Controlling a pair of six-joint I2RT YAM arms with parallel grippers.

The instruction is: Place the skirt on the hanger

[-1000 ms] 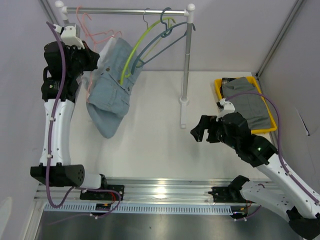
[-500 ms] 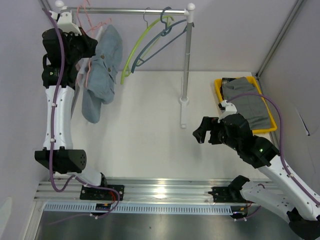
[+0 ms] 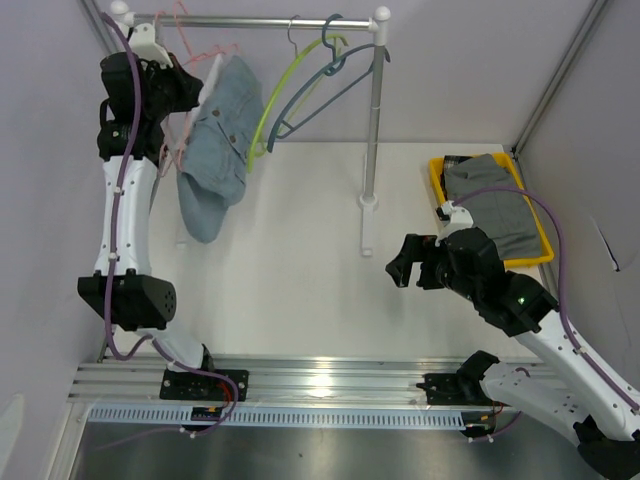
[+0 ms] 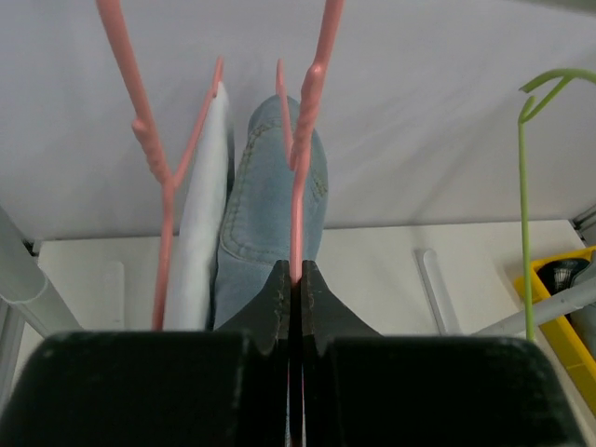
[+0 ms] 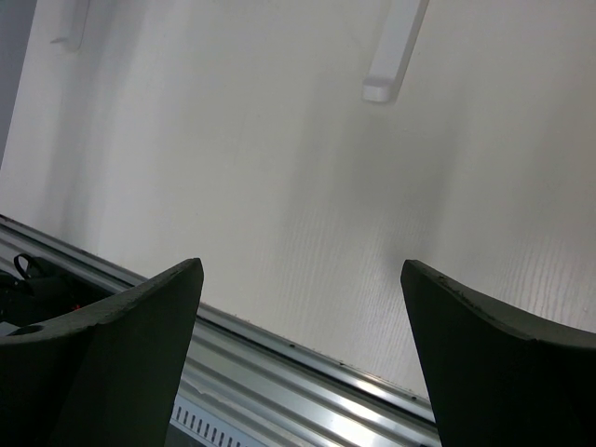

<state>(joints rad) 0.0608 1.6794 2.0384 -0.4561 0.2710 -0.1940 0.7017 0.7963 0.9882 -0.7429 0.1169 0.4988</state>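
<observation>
A blue denim skirt (image 3: 222,140) hangs on a pink hanger (image 3: 195,55) at the left end of the rail (image 3: 250,20). My left gripper (image 3: 190,90) is shut on the pink hanger's wire (image 4: 296,223); the skirt (image 4: 270,223) hangs just beyond the fingertips (image 4: 279,293) in the left wrist view. The hanger's hook sits by the rail; I cannot tell if it rests on it. My right gripper (image 3: 400,265) is open and empty, low over the white table (image 5: 298,168) at centre right.
A green hanger (image 3: 275,95) and a blue-grey hanger (image 3: 325,85) hang on the rail. The rack's post (image 3: 373,120) stands mid-table. A yellow bin (image 3: 540,245) with grey folded clothes (image 3: 495,205) sits at the right. A metal track (image 3: 320,385) runs along the near edge.
My left gripper has moved the pink hanger and skirt slightly back toward the left end of the rail. The skirt swung. The right arm barely moved.
</observation>
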